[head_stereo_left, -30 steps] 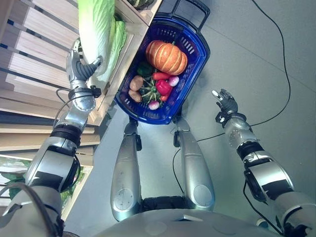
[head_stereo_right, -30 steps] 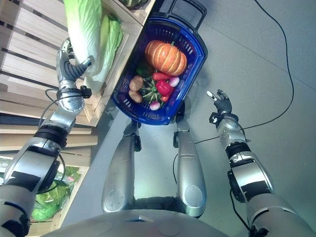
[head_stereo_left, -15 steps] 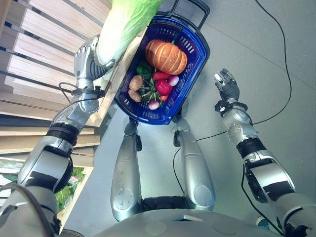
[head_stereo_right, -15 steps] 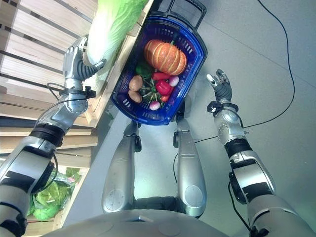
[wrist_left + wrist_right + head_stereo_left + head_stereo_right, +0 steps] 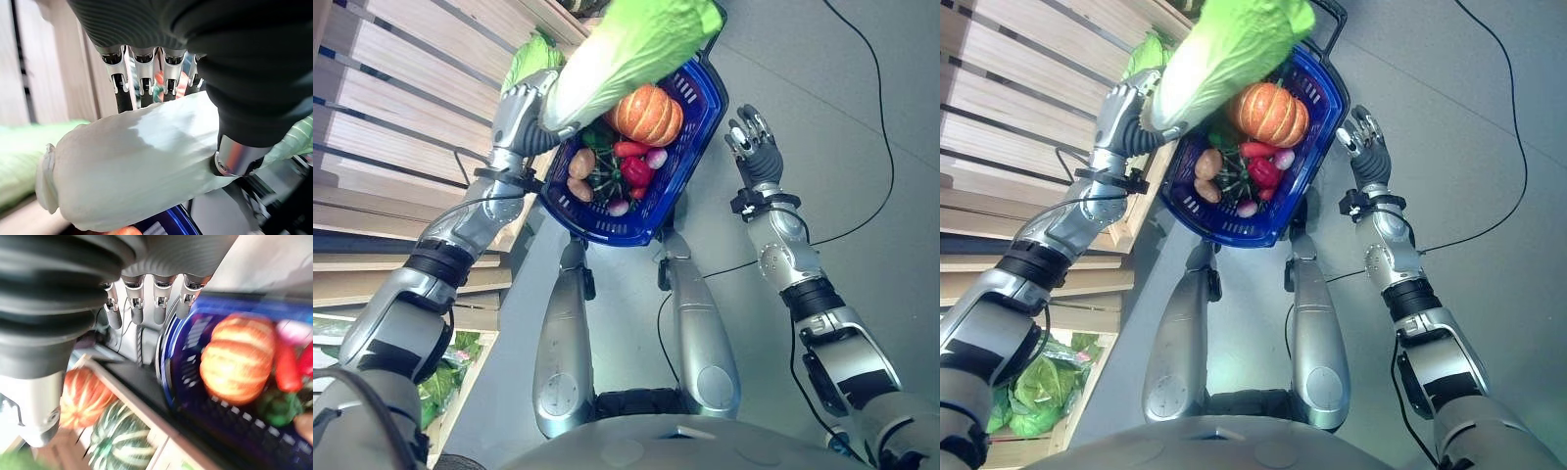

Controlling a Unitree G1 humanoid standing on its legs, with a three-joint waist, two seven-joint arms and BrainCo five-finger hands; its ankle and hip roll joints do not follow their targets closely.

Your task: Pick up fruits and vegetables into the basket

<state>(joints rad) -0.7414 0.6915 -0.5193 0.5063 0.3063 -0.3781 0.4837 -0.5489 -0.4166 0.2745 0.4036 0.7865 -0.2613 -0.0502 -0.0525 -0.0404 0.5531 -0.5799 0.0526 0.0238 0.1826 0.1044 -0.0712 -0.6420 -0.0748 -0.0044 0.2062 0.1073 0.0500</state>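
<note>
left hand (image 5: 524, 108) curled round cabbage (image 5: 626, 54), held over basket (image 5: 700, 108) for passing to right hand | right hand (image 5: 754, 147) fingers straight, beside basket rim, likely ready to take cabbage | pumpkin (image 5: 646, 115) already inside

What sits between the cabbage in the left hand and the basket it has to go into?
Nothing blocks the way. The left hand holds the cabbage above the blue basket, whose top is open. The pumpkin and smaller vegetables already fill much of it, leaving little free room.
</note>
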